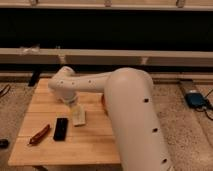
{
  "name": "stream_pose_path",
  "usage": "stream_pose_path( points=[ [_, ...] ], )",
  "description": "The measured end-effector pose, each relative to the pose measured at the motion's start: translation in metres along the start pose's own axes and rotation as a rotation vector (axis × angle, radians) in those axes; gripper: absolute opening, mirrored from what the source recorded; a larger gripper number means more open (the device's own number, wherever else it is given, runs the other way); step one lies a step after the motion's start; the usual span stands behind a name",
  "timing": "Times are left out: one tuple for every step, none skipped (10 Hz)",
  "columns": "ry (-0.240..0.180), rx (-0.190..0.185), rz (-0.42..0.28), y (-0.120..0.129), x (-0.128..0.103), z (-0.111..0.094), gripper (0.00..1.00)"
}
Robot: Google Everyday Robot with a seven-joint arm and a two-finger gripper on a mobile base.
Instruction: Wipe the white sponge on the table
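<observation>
Gripper: two-finger gripper [74,106] on the white arm, low over the square light-brown wooden table [95,145].
Grip: cannot tell.
Sponge: small flat white sponge [79,119], right at the claw.
Phone: black rectangular phone [61,128], near the claw, toward the table's front.

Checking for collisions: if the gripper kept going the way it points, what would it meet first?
Probably the table top, or the sponge first if it isn't already held (cannot tell), just under the gripper, which points down; they may already touch, depth is unclear. The phone sits off to the side.
</observation>
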Motion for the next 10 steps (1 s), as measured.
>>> stream_pose_path(
  points=[
    [0.007, 0.000, 0.012, -0.009, 0.002, 0.001, 0.00],
    [0.015, -0.003, 0.022, -0.015, 0.006, 0.003, 0.00],
    [0.030, -0.007, 0.038, -0.024, 0.012, 0.006, 0.00],
    [0.043, -0.010, 0.050, -0.031, 0.017, 0.008, 0.00],
    [0.069, -0.009, 0.065, -0.042, 0.029, 0.010, 0.00],
    [0.086, -0.006, 0.075, -0.048, 0.037, 0.010, 0.00],
    [0.109, -0.003, 0.087, -0.054, 0.050, 0.010, 0.00],
    [0.135, -0.002, 0.099, -0.059, 0.064, 0.009, 0.00],
    [0.159, -0.004, 0.113, -0.061, 0.081, 0.010, 0.00],
    [0.171, -0.007, 0.121, -0.060, 0.091, 0.011, 0.00]
  ],
)
